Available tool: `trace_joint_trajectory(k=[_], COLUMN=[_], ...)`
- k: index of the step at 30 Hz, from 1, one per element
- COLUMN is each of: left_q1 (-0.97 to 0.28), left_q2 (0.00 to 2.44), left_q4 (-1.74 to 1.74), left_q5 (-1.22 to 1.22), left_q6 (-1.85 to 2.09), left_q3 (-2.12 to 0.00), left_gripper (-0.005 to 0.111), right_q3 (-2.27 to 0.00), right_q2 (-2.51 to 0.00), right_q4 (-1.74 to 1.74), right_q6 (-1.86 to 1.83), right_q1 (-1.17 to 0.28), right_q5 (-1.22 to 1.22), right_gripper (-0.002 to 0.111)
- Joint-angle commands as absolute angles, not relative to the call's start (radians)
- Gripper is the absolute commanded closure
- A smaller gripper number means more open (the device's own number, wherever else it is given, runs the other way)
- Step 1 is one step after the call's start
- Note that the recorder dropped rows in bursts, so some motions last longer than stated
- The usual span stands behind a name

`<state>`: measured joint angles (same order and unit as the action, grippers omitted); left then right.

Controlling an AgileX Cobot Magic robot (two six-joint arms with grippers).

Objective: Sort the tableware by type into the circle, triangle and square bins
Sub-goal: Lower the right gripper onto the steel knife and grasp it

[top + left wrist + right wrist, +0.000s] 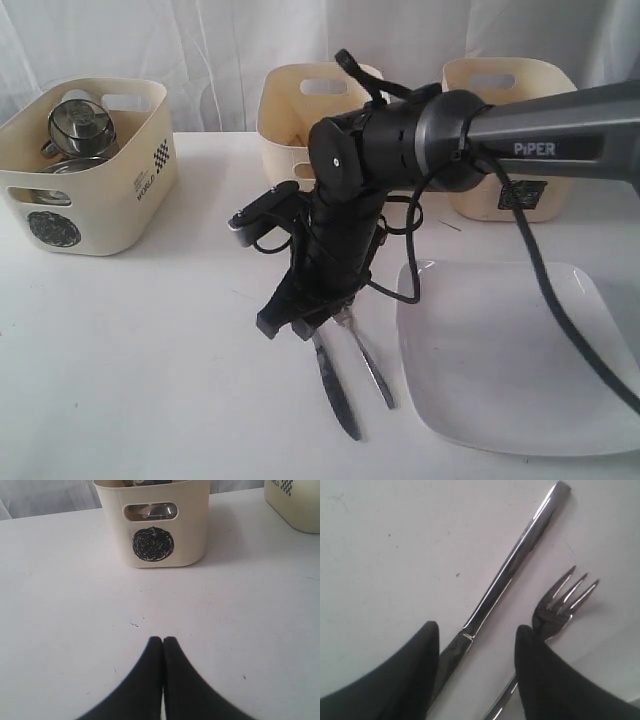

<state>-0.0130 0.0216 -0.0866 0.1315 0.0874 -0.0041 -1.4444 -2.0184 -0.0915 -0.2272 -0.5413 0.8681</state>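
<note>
A steel knife (pixel 512 570) and a steel fork (pixel 564 600) lie side by side on the white table. My right gripper (pixel 476 632) hangs open just above them. The knife runs along the inside of one finger, and the fork's neck passes under the other finger (pixel 540 675). In the exterior view the right gripper (pixel 300 325) reaches across the middle, over the knife (pixel 338 392) and fork (pixel 375 372), left of the large white square plate (pixel 520 360). My left gripper (pixel 163 640) is shut on nothing, facing the circle bin (pixel 155 525). Steel mugs (pixel 80 125) sit in that circle bin (pixel 90 210).
Two more cream bins stand along the back, one in the middle (pixel 290 110) and one at the right (pixel 510 130) with a dark mark on its front. The right arm's cable (pixel 545 280) hangs over the plate. A further bin corner (pixel 295 502) shows beside the circle bin.
</note>
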Motion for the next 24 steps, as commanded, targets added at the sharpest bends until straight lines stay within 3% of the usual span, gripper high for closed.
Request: trace_joint_trajectory(k=[1,24], left_q1=[-0.013,-0.013], left_q2=[0.013,0.013], left_q4=[-0.095,-0.095], left_q5=[0.132,0.132], left_q6=[0.085,0.085], left_q3=[0.000,0.000], left_gripper=[0.107,0.107], right_q3=[-1.441,-1.441], right_q2=[-2.054,-2.117], right_q4=[-0.094,-0.122], right_q6=[-0.232,-0.143], right_q1=[-0.551,-0.551], right_q5=[0.841,0.782], right_gripper=[0.063,0.063])
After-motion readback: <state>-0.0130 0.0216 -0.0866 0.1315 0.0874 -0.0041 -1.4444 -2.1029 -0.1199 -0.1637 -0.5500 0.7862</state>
